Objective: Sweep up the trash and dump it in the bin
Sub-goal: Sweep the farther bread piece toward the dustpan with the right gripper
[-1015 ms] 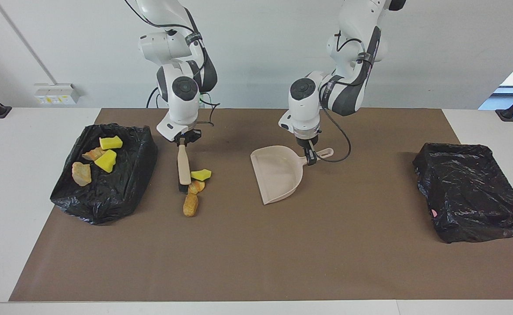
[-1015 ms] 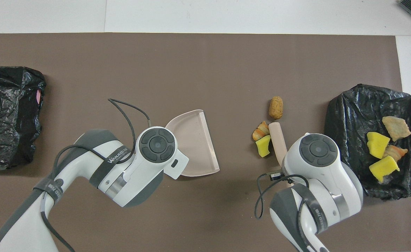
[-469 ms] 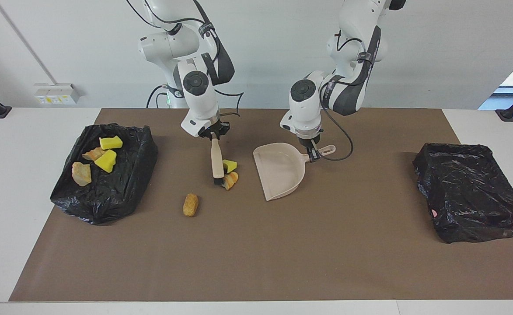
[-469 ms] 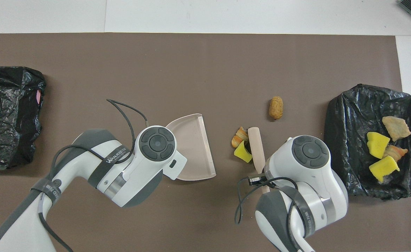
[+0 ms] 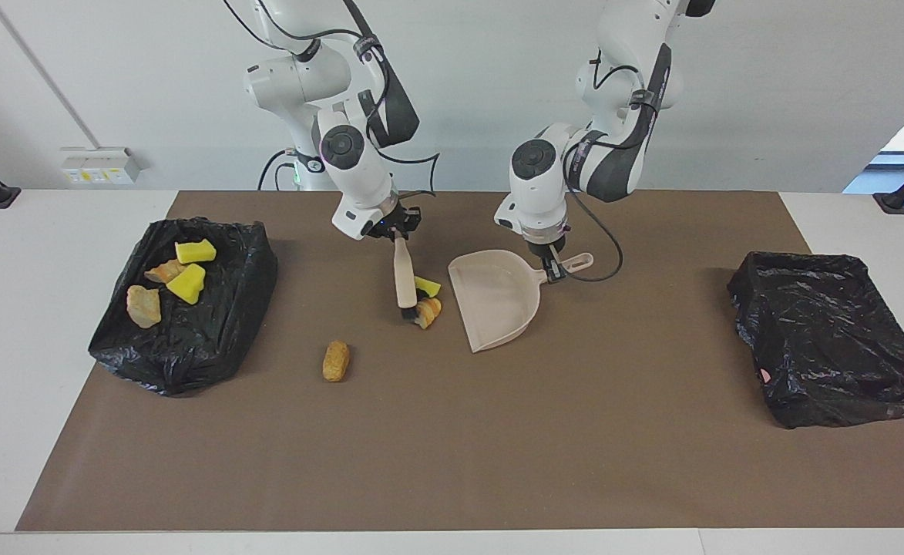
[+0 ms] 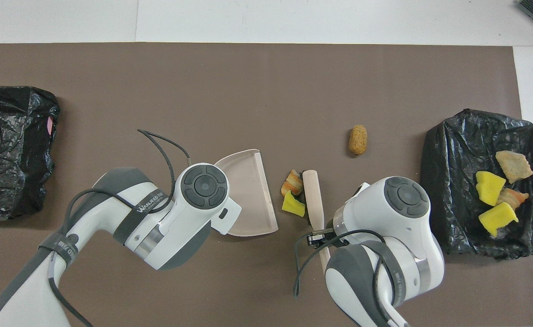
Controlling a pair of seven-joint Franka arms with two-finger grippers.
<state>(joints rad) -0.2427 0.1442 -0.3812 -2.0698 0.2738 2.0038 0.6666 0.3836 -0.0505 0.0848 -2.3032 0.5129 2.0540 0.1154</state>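
My right gripper (image 5: 398, 236) is shut on the handle of a beige brush (image 5: 403, 281), whose dark bristles rest on the mat. A yellow sponge chunk (image 5: 427, 287) and a pastry lump (image 5: 428, 311) of the trash lie against the brush, just short of the beige dustpan's (image 5: 492, 302) open mouth. My left gripper (image 5: 550, 270) is shut on the dustpan's handle. Another pastry lump (image 5: 336, 361) lies alone on the mat, toward the right arm's end. From overhead, the brush (image 6: 312, 197) stands between the two pieces (image 6: 293, 204) and my right wrist.
A black-bagged bin (image 5: 213, 343) at the right arm's end holds several trash pieces (image 5: 187, 284). A second black-bagged bin (image 5: 829, 351) sits at the left arm's end. A brown mat (image 5: 498, 447) covers the table.
My right gripper has swept the brush toward the dustpan, pushing the yellow chunk and one pastry lump along. The other pastry lump stayed behind. The dustpan has barely shifted.
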